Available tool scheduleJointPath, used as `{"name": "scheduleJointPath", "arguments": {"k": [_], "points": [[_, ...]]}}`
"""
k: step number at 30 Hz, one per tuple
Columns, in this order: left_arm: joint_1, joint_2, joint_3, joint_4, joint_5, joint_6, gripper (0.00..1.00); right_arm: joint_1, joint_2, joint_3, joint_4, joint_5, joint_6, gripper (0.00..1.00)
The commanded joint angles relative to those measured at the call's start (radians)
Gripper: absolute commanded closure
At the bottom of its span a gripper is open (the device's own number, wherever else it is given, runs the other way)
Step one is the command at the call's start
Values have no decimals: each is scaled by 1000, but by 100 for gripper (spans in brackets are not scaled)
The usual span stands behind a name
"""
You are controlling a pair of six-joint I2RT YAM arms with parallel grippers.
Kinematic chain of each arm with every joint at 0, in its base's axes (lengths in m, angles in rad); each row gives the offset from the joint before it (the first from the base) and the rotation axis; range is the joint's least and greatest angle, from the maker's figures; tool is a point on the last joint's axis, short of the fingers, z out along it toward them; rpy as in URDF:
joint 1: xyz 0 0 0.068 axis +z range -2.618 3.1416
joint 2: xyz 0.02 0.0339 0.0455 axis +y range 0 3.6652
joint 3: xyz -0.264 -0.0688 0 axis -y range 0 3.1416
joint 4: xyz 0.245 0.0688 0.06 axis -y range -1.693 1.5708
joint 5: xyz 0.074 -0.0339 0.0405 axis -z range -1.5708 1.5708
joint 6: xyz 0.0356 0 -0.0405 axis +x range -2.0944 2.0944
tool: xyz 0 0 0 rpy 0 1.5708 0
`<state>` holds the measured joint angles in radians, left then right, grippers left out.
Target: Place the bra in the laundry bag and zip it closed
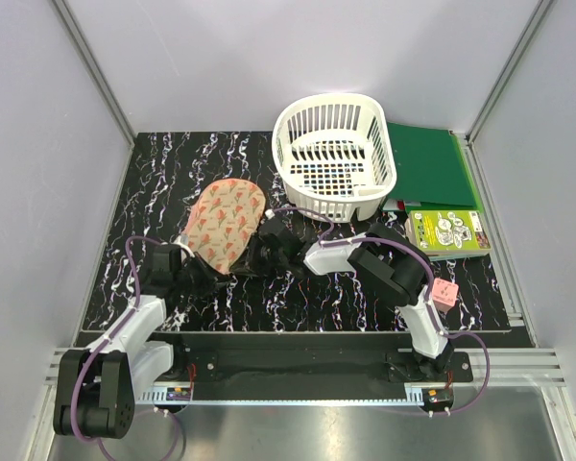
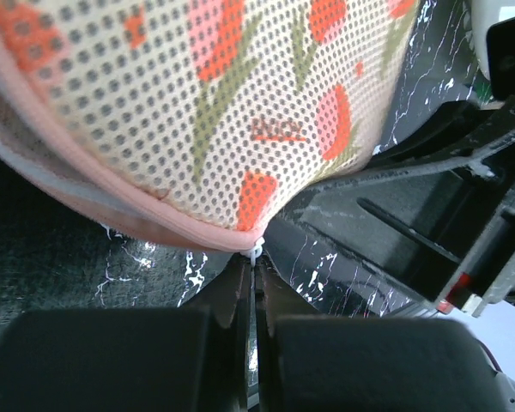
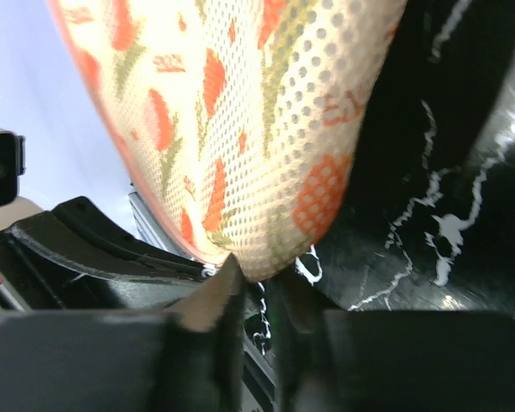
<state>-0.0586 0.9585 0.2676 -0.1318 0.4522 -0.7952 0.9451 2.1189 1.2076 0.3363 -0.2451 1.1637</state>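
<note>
The laundry bag (image 1: 228, 221), a peach pouch with a tulip print, lies on the black marbled mat left of centre. The bra is not in view in any frame. My left gripper (image 1: 200, 277) is at the bag's near end. In the left wrist view (image 2: 256, 262) its jaws are shut on the small white zipper pull (image 2: 257, 251) at the bag's pink trim (image 2: 154, 225). My right gripper (image 1: 256, 252) is at the bag's right near edge. In the right wrist view (image 3: 262, 279) it is closed on the rim of the bag (image 3: 240, 154).
A white slotted basket (image 1: 334, 154) stands behind and to the right of the bag. Green folders (image 1: 427, 168), a printed booklet (image 1: 448, 232) and a small pink block (image 1: 445, 293) lie at the right. Grey walls enclose the mat (image 1: 163, 173).
</note>
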Motion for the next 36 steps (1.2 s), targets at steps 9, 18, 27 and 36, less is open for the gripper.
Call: {"name": "scheduleJointPath", "arguments": {"k": [9, 18, 27, 36], "points": [[19, 32, 33, -23, -20, 24, 100, -51, -91, -63, 36, 151, -101, 100], [258, 91, 90, -98, -41, 128, 100, -149, -85, -53, -23, -46, -254, 100], [145, 51, 79, -63, 68, 73, 100, -169, -19, 174, -304, -122, -418, 70], [-6, 11, 137, -55, 11, 1, 100, -121, -105, 73, -232, -151, -167, 29]]}}
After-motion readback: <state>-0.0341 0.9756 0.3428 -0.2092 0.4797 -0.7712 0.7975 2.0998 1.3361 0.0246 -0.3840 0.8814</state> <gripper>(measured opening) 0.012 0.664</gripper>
